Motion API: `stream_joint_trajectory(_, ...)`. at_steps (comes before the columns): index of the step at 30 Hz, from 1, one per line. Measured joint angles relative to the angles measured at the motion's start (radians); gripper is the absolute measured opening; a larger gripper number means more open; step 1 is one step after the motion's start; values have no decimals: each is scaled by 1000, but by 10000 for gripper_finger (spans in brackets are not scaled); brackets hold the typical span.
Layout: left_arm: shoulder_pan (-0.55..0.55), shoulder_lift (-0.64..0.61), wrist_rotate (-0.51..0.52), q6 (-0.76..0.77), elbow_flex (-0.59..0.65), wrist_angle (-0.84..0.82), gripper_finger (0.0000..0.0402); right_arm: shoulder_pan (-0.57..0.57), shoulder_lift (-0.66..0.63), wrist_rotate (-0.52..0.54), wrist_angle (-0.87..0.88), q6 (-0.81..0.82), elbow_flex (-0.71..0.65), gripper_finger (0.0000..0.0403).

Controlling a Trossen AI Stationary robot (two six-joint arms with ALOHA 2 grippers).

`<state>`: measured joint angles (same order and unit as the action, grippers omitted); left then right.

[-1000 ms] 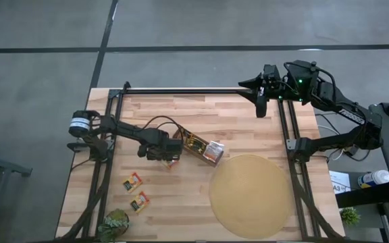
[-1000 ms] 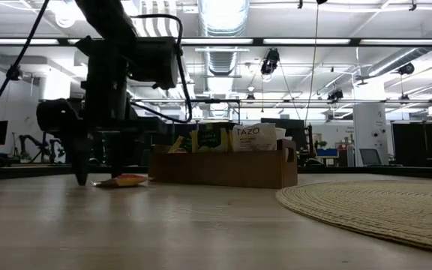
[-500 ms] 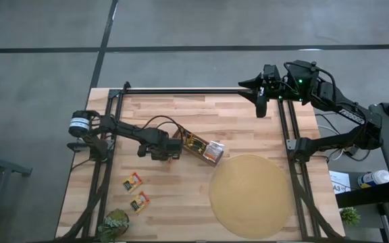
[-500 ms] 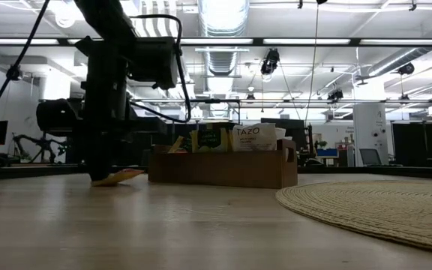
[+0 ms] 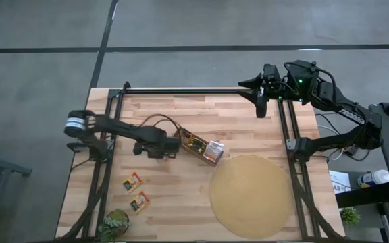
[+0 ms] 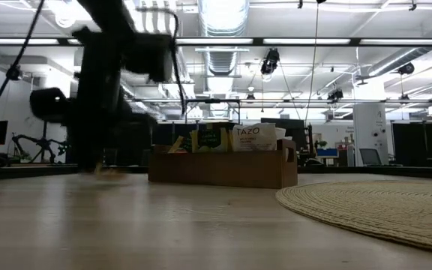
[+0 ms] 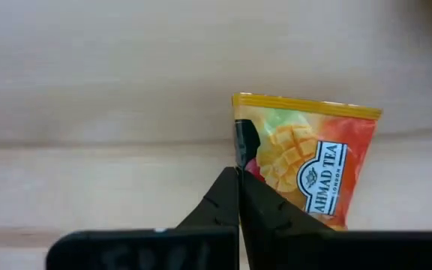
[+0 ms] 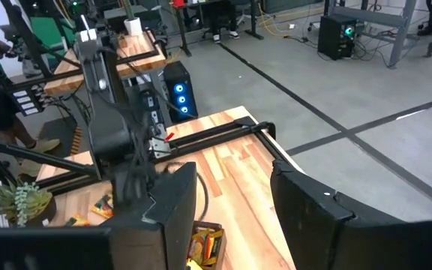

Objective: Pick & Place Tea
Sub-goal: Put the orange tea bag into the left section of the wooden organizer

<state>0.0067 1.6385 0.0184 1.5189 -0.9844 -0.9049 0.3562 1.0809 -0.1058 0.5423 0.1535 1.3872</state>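
The left end effector (image 7: 238, 196) is now pressed together on an orange-red tea sachet (image 7: 306, 161); one second ago its fingers stood apart around this sachet, which lay flat on the worktop (image 5: 201, 108). In the high view the left end effector (image 5: 162, 150) has also shifted a little away from where it was, just beside the end of the brown box (image 5: 200, 147). In my judgement the grasp is made, and the next step is to carry the sachet to its place.

The left wrist view shows what the others do not: the fingers pinch the sachet at its edge, and a mango picture is printed on it. The low view shows the arm only as a blurred dark shape, so it is in motion there. The high view shows two more sachets (image 5: 133, 181) lying apart near the front corner, the round mat (image 5: 250, 195), and the right end effector (image 5: 262, 101) waiting at the far edge with fingers spread and empty.
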Motion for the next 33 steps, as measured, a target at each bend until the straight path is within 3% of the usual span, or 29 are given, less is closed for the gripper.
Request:
stream_joint_trajectory(7, 0, -127, 122, -52, -67, -69, 0, 0, -1, -1, 0, -8, 0, 169)
stream_joint_trajectory(12, 0, -170, 248, -231, -126, -100, 0, 0, -4, -1, 0, -8, 0, 169)
stream_joint_trajectory(22, 22, -175, 443, -875, -248, -100, 0, 0, -12, 0, 0, 29, 0, 169)
stream_joint_trajectory(33, 55, -175, 533, -1576, -292, -40, 0, 0, -12, 4, 1, 53, 0, 169)
